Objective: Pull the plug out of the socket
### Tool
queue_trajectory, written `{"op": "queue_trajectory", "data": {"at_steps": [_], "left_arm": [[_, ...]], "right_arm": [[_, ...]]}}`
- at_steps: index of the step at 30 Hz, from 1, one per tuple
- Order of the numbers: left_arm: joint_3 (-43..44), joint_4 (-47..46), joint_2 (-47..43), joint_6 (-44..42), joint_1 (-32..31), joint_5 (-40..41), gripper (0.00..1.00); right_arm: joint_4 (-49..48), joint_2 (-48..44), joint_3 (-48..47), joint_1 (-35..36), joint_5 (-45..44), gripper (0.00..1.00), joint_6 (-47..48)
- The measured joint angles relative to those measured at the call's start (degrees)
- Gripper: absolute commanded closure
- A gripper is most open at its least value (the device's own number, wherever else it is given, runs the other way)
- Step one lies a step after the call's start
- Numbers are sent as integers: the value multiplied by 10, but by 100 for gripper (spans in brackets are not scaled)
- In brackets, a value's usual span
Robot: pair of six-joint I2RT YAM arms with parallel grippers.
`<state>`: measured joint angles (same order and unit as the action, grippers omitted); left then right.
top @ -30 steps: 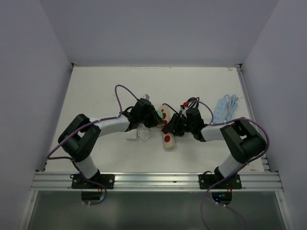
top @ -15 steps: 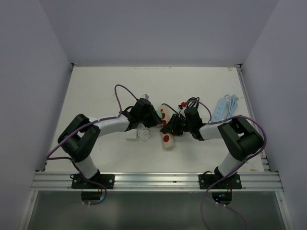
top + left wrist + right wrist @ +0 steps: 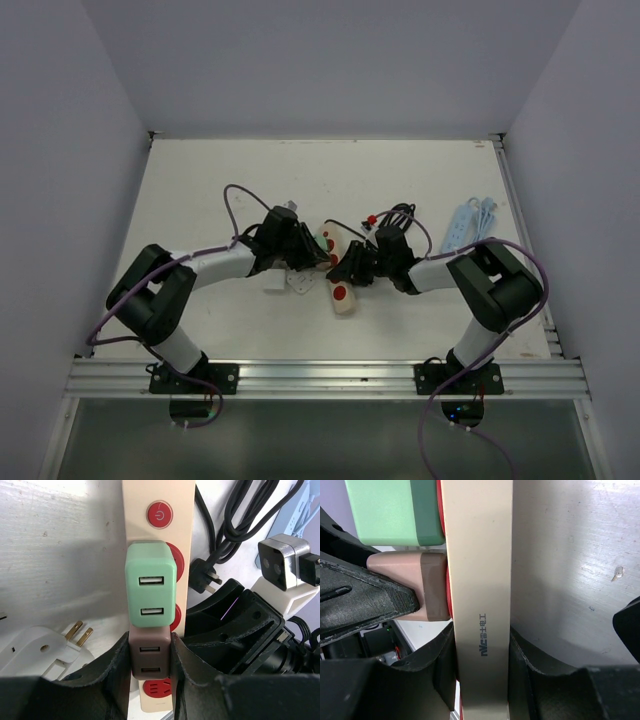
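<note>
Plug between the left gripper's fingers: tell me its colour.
The plug is dull pinkish brown, seated in the beige power strip; clearest in the left wrist view.

Bolted at 7 o'clock with the left arm (image 3: 215, 262), folded low, elbow out, forearm pointing toward 3 o'clock. Bolted at 5 o'clock with the right arm (image 3: 440, 272), mirrored and pointing toward 9 o'clock. Meeting nose to nose near mid-table. Pinching the brown plug (image 3: 150, 669) between both fingers of the left gripper (image 3: 150, 642). Clamping the beige strip (image 3: 479, 555) by its socket face and back in the right gripper (image 3: 480, 640).
</note>
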<state>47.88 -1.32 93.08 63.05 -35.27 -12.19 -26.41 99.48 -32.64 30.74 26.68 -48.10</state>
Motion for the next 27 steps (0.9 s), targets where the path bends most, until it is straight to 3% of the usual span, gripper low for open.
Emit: {"op": "queue_trajectory", "data": {"at_steps": [14,27], "left_arm": [[34,28,8,17,-68,125,100],[14,22,5,17,2,-4,100]], "right_arm": [[7,-3,3,-11,0,100,-19],[-13,4,7,-9,17,100,-18]]}}
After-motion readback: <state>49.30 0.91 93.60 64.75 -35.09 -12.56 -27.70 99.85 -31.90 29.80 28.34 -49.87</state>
